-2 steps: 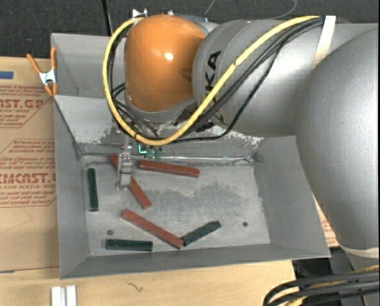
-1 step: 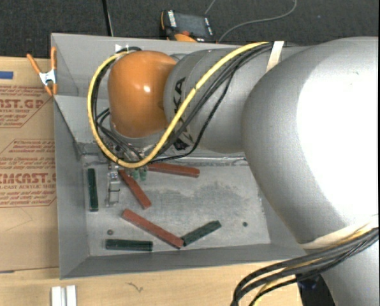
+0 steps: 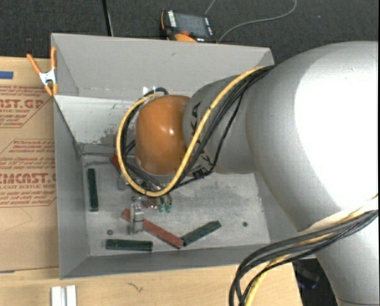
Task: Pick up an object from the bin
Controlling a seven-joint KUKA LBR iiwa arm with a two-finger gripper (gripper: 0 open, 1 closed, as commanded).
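**A:** Which thing is it going for?

**B:** The red bar [image 3: 161, 234], as far as I can judge. It lies flat on the floor of the bin [image 3: 69, 190], near the front wall and on a slant. Its upper left end runs up to the fingers [image 3: 137, 217], which stand low over that end. I cannot tell whether they touch it.

**A:** Do they have hold of it?

**B:** Not that I can see. The whole bar rests on the floor, with nothing raised. I cannot tell how far the fingers are open, because the tips are too small to read. The orange cover [image 3: 159, 136] and the cables [image 3: 122, 142] hide what is above them.

**A:** How far along is the task, then?

**B:** About midway, I'd say. The arm is down in the bin and the fingers are at the bar's end, so the reach looks about done. A firm grip and the lift out of the bin are left to do.

**A:** What else lies close by?

**B:** A small reddish bit [image 3: 125, 214] sits just left of the fingers. The right green bar [image 3: 201, 232] meets the red bar's lower end, and the two make a shallow V. The front green bar [image 3: 129, 245] lies just beside them along the front wall, and the left green bar [image 3: 92, 189] lies well apart by the left wall. I'd judge the right green bar the likeliest to be dragged if the red bar comes up crooked.
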